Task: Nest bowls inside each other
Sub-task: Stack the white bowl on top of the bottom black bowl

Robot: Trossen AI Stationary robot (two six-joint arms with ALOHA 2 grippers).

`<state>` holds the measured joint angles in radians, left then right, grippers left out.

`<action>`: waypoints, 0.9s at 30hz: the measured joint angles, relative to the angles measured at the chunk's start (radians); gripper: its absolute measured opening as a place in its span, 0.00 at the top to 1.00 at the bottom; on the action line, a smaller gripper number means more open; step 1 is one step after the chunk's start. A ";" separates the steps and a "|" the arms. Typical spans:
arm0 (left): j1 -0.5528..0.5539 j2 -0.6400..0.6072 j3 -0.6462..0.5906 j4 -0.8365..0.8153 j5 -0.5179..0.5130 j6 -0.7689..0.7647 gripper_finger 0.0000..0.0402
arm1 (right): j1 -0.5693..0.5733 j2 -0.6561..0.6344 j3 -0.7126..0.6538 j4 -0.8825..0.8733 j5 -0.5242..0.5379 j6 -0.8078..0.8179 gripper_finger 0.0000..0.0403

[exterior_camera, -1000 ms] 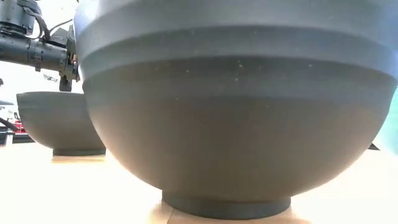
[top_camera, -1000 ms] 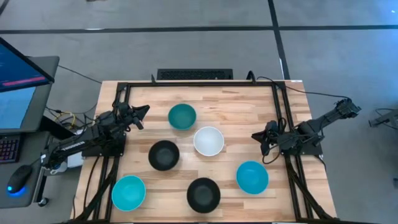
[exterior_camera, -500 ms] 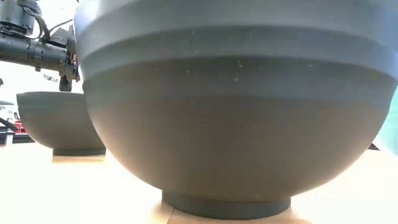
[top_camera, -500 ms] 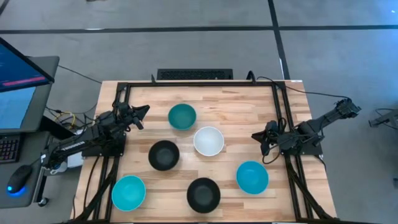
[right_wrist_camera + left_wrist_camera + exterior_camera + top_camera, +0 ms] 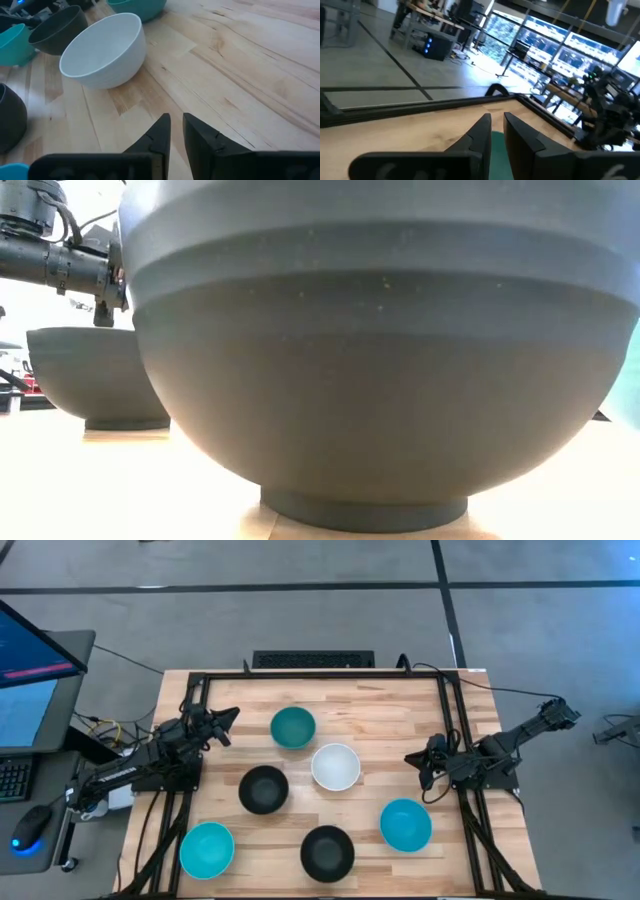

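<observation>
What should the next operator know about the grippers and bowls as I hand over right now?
Left gripper: nearly shut, empty, at the table's left edge near the teal-green bowl.
Right gripper: nearly shut, empty, at the right edge, facing the white bowl.
All six bowls sit apart on the table: teal-green at the back, white beside it, one black bowl mid-left, another black bowl front centre, cyan bowls front left and front right.
Done: nothing nested.
Left: every nesting step.
</observation>
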<state>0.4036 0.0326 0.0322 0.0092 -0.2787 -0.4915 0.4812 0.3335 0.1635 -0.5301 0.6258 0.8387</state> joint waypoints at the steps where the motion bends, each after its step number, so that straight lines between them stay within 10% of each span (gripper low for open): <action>1: 0.000 0.000 0.000 0.001 0.000 -0.033 0.90 | 0.000 0.000 0.000 0.000 0.000 0.000 0.82; 27: 0.000 0.000 -0.001 0.087 0.128 -0.081 0.90 | -0.139 -0.001 0.000 0.442 0.105 0.219 0.82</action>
<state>0.4034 0.0322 0.0315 0.0957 -0.1511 -0.5726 0.3423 0.3325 0.1631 -0.0879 0.7306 1.0578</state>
